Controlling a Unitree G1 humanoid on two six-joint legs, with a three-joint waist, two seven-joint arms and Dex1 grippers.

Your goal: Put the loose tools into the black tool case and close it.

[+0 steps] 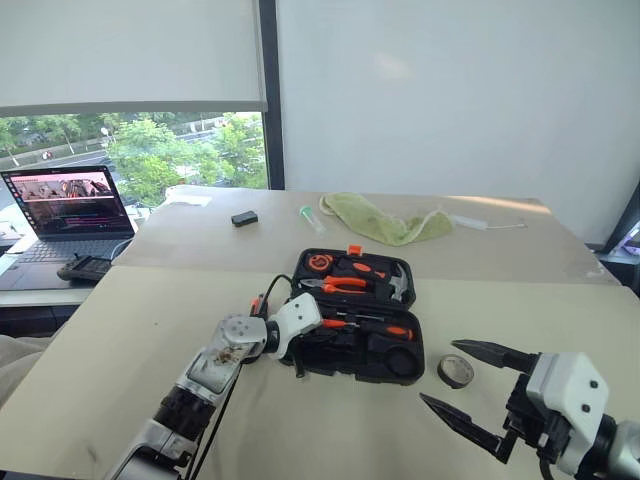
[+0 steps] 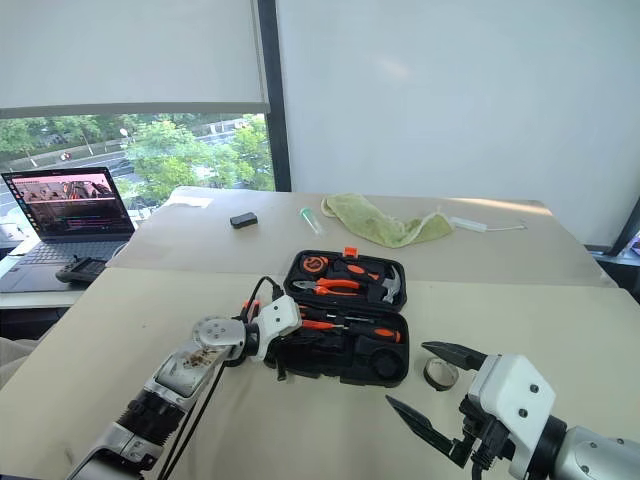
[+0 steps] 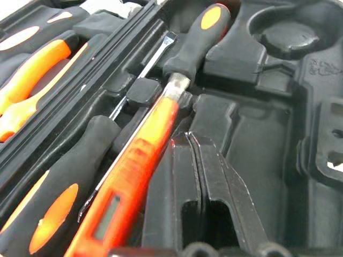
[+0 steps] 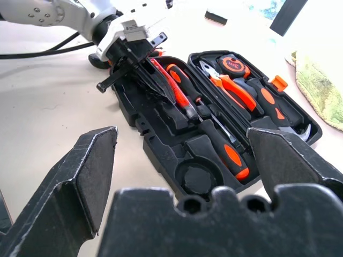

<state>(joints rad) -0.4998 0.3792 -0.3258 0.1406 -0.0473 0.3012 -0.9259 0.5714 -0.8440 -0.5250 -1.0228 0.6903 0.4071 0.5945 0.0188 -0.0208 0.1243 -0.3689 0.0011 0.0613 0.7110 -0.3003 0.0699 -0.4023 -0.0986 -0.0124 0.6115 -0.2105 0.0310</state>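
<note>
The black tool case (image 1: 345,373) lies open mid-table. Its far half holds orange pliers (image 1: 345,284) and a hammer. An orange-and-black screwdriver (image 1: 378,327) lies in a slot of the near half, and a second one's handle (image 3: 51,211) lies near it. My left gripper (image 3: 190,136) is shut, its tips down in the near half's left end. The slim red screwdriver (image 3: 142,158) lies right beside its fingers, not between them. The dark tape roll (image 1: 456,371) sits on the table right of the case. My right gripper (image 2: 406,374) hovers open in front of the roll.
At the far left stands an open laptop (image 1: 70,205). Farther back on the table are a small black box (image 1: 244,217), a small tube (image 1: 310,220) and a green cloth (image 1: 385,220). A seam (image 1: 200,268) crosses the table behind the case.
</note>
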